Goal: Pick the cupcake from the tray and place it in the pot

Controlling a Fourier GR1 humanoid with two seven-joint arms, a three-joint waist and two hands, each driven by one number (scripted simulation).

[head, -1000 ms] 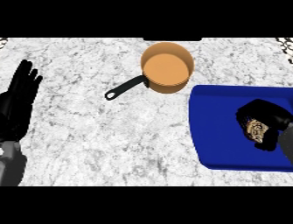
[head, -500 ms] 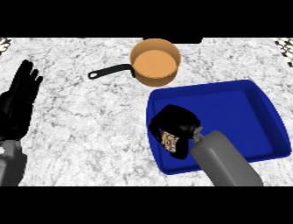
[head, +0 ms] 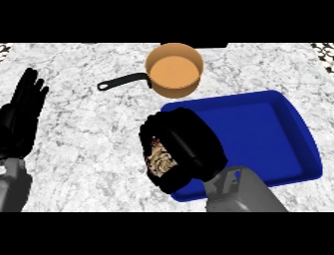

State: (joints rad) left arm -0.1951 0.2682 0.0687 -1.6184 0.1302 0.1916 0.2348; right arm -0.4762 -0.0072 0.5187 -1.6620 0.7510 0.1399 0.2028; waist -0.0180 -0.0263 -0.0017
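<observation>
Cupcake (head: 157,158) clasped in curled right hand (head: 190,145) at tray's (head: 272,124) left edge; pot (head: 174,70) dead ahead, just beyond tray; left hand (head: 16,124) open, resting at left.

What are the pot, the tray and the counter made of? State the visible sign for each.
Pot: looks like copper or orange-coated metal, with an even matte orange colour and a thin black handle.
Tray: probably plastic, possibly coated metal. It is a uniform deep blue, smooth, with rounded corners.
Counter: marble-like stone, white with grey veining. Whether it is polished cannot be told.
</observation>
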